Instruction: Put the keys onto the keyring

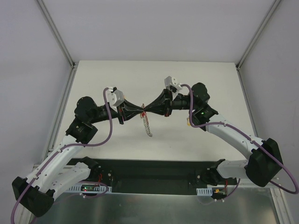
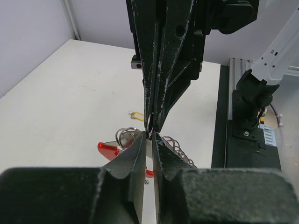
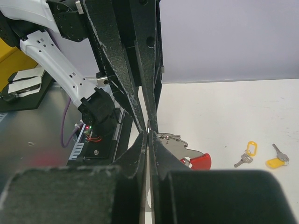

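Left gripper (image 2: 150, 136) and right gripper (image 3: 148, 136) meet tip to tip above the middle of the bench (image 2: 70, 93). Each has its jaws drawn almost fully together, with only a sliver of gap along the fingers. Both appear to pinch the same thin metal ring (image 2: 148, 125) at the top of the keyring (image 1: 147, 123), though the contact is too fine to confirm for each gripper separately.

The keyring hangs clear of the bench. Its red clip (image 3: 198, 161) and ribbed strap (image 2: 177, 150) dangle just below the fingertips, at lower centre of both wrist views.

The keys (image 3: 246, 154) lie loose on the bench, at lower right of the right wrist view and well apart from the keyring. A second yellow-headed key (image 3: 276, 160) lies just beside the first. None is seen on the ring.

Judgement: the step in hand is holding and presenting the ring between the two grippers, and threading has not begun. The next move calls for one gripper to release and fetch a key while the other keeps the ring steady. The main risks are the thin ring slipping and a weak grasp on so small a key.
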Controlling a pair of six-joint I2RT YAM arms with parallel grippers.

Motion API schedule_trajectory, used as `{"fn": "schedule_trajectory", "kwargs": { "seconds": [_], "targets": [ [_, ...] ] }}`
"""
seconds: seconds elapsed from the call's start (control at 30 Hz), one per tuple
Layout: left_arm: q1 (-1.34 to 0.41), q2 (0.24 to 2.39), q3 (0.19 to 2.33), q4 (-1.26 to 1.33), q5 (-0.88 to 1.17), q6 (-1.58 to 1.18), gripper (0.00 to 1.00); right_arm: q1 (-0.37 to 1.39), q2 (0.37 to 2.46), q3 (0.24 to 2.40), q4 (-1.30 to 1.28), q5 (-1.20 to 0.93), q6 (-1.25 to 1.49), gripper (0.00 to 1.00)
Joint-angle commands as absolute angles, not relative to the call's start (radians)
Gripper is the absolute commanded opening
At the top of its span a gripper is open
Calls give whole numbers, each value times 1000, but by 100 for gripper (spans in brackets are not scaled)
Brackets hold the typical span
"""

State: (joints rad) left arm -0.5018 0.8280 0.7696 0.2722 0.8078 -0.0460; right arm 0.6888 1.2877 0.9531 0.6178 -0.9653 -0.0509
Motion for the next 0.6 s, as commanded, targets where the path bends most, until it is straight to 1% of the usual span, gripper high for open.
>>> {"fn": "schedule_trajectory", "kwargs": {
  "seconds": [0.0, 0.13, 0.3, 0.4, 0.53, 0.57],
  "targets": [
    [-491, 828, 773, 319, 835, -54, 6, 684, 1282, 969, 730, -1006, -43, 1],
    [-491, 827, 773, 314, 824, -49, 0, 684, 1285, 968, 729, -1019, -41, 1],
    [-491, 824, 772, 302, 799, -35, 0, 684, 1290, 966, 729, -1031, -40, 2],
    [-491, 821, 773, 285, 784, -12, 0, 684, 1292, 966, 723, -1031, -40, 4],
    [-491, 816, 769, 267, 772, 29, 0, 684, 1287, 969, 690, -1026, -51, 10],
    [-491, 818, 767, 264, 766, 34, 0, 684, 1285, 973, 684, -1025, -55, 9]
  ]
}}
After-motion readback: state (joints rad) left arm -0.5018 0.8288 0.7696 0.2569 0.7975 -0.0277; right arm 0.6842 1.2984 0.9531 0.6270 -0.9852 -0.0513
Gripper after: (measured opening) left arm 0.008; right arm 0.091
